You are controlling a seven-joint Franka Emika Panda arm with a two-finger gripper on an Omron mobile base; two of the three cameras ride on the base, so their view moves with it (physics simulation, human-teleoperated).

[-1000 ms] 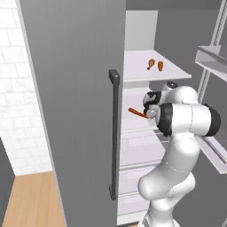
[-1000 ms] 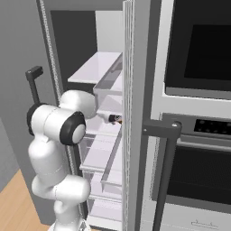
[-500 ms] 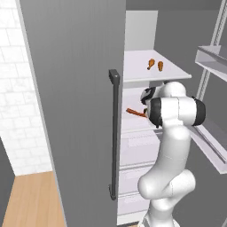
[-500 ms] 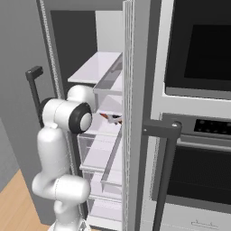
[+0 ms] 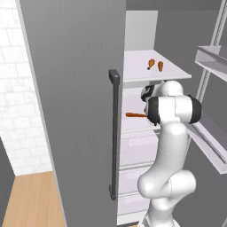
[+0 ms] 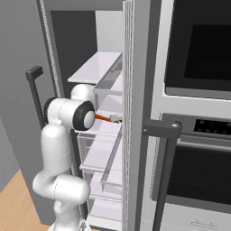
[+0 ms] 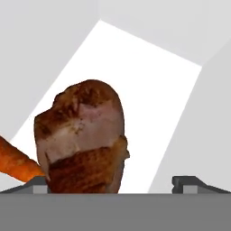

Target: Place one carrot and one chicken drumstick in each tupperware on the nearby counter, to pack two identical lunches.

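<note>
The robot arm reaches into the open fridge, up to the middle shelf. In the hand view a big brown piece of cooked meat sits right in front of the pincer. It looks like a chicken drumstick seen end on, but from so close I cannot be sure. The pincer is wide open and holds nothing. One dark fingertip shows at the far right, well clear of the meat, and the other peeks out at the left, next to the meat's bottom edge. So the meat lies straight ahead and a bit toward the left finger, not quite in the middle of the gap. Its long side seems to point up in this view, away from the fingers. A carrot pokes in from the left, just beside the meat, maybe touching it. From the base views the carrot lies flat on that shelf, pointing sideways, next to the arm's dark wrist. Two more drumsticks sit on the top shelf, above the arm. I think the pincer needs to slide a little left before it closes.
</note>
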